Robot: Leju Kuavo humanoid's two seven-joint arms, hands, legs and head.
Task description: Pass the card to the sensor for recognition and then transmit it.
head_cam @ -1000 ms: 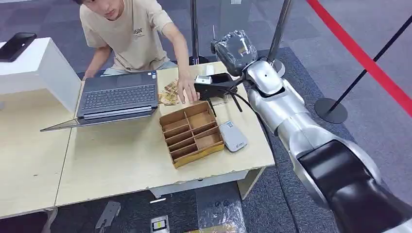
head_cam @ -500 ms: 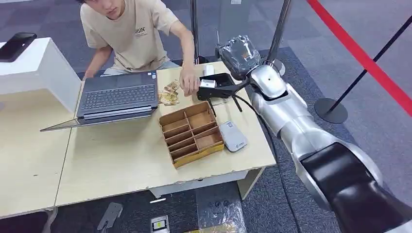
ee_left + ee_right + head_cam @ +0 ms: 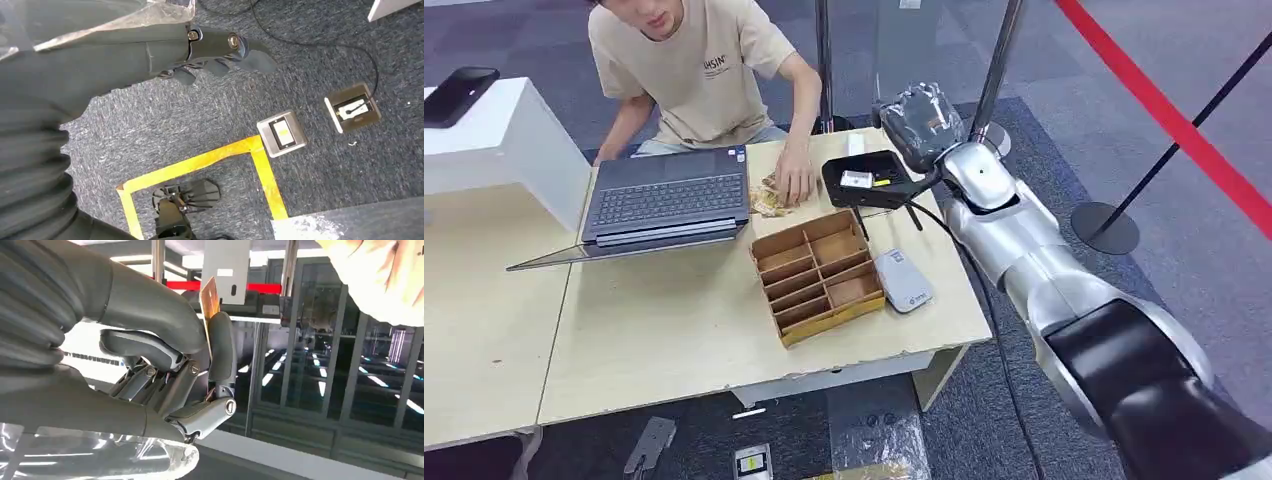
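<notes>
My right hand (image 3: 922,118), wrapped in clear plastic, hangs over the table's far right corner, just behind a black tray-like device (image 3: 867,180). In the right wrist view this hand (image 3: 165,355) pinches a thin orange card (image 3: 209,299) upright between thumb and a finger. A grey card reader (image 3: 904,281) lies flat on the table beside the wooden box. My left hand (image 3: 200,47) hangs down over the carpet, holding nothing, its fingers loosely apart.
A wooden compartment box (image 3: 817,276) stands mid-table. A person sits behind the table, one hand (image 3: 795,180) on a small pile of cards (image 3: 769,198) next to an open laptop (image 3: 667,197). A white stand (image 3: 504,140) is at the left; barrier posts stand at the right.
The person's hand drew back from the black device to the pile of cards. My right hand shifted slightly to the right and turned, with the card still in it.
</notes>
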